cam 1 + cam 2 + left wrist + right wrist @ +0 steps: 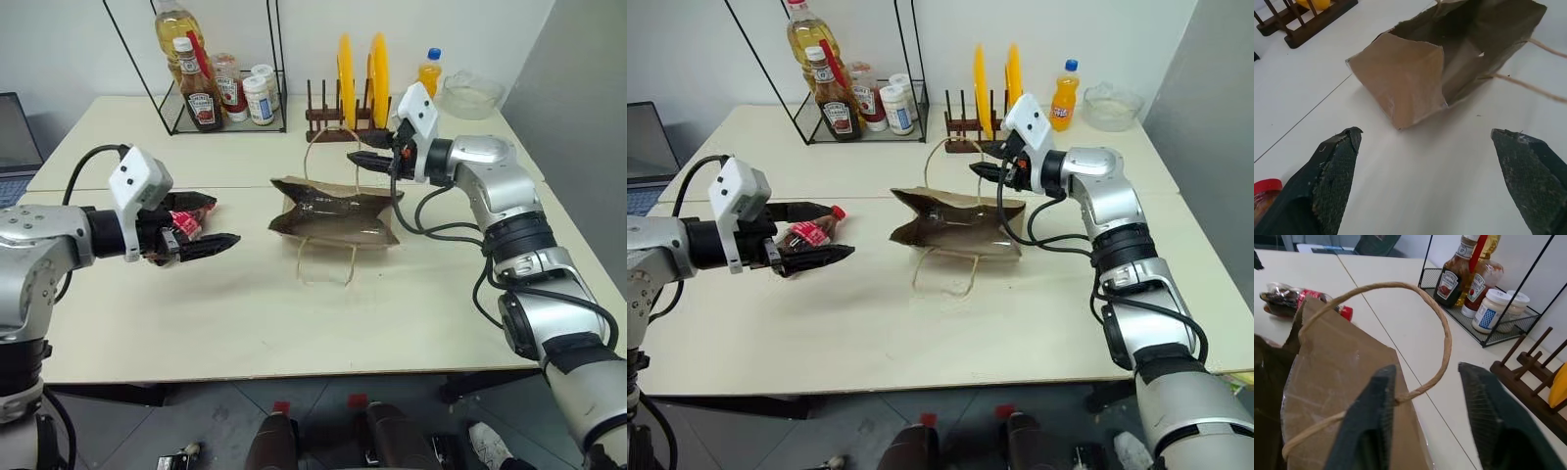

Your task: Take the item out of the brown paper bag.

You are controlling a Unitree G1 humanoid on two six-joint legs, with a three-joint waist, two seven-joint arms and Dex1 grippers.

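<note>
Lying on the table (245, 333) to the left of the brown paper bag (338, 217), the cola bottle (810, 233) is already out, resting on its side below the left gripper (828, 232), well beneath its spread black fingers. Those fingers are wide apart and closed on nothing; the bottle's red cap points toward the bag. The bag stands upright at the middle of the table, mouth gaping upward, one cord handle (1415, 333) arching up at its far side. The right gripper (370, 149) hovers at that handle, its fingers parted on either side of the cord without pinching it.

The bottle looks light, smooth and round, so it would likely roll or slip; a grasp across its labelled middle seems safest. The bag is thin, crinkled and floppy.
</note>
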